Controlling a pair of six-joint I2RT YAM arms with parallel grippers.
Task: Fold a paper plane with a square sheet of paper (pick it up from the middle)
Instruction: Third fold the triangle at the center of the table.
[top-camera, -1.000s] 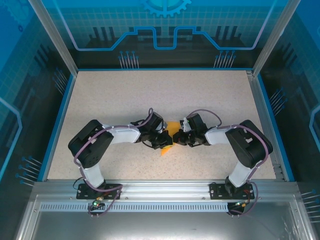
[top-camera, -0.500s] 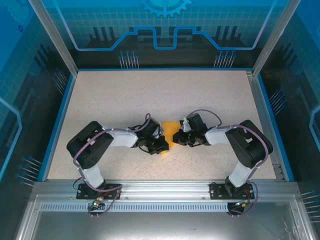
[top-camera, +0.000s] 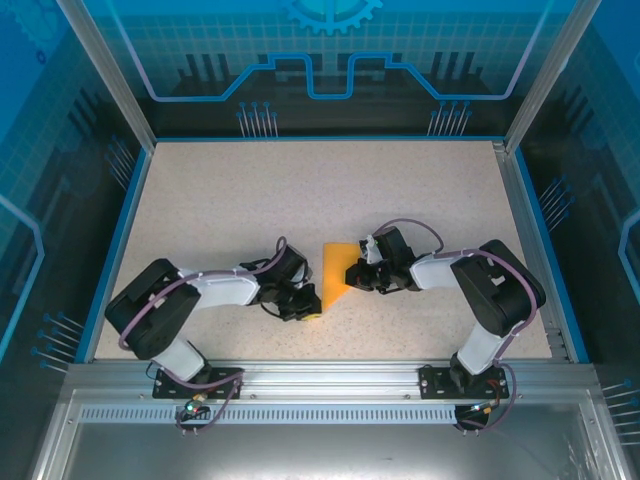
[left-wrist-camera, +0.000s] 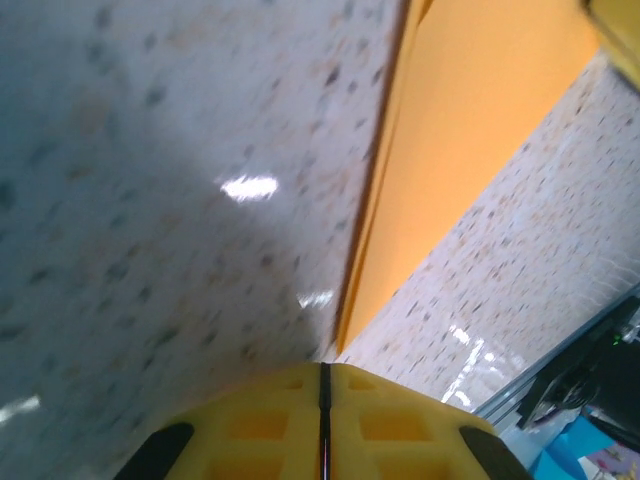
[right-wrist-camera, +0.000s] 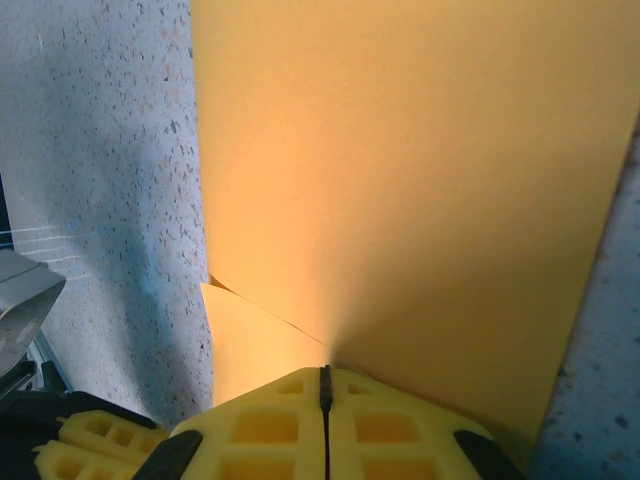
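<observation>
Paper (top-camera: 337, 268): orange, lying flat mid-counter (top-camera: 230, 200), already folded into a narrow tapering wedge with a layered flap showing; not yet a finished plane. Left fingers (left-wrist-camera: 270, 430) pressed together at its near tip; right fingers (right-wrist-camera: 270, 430) pressed together, bearing on its right edge, neither visibly clamping it. Judged partway: wing folds and the pick-up remain.
</observation>
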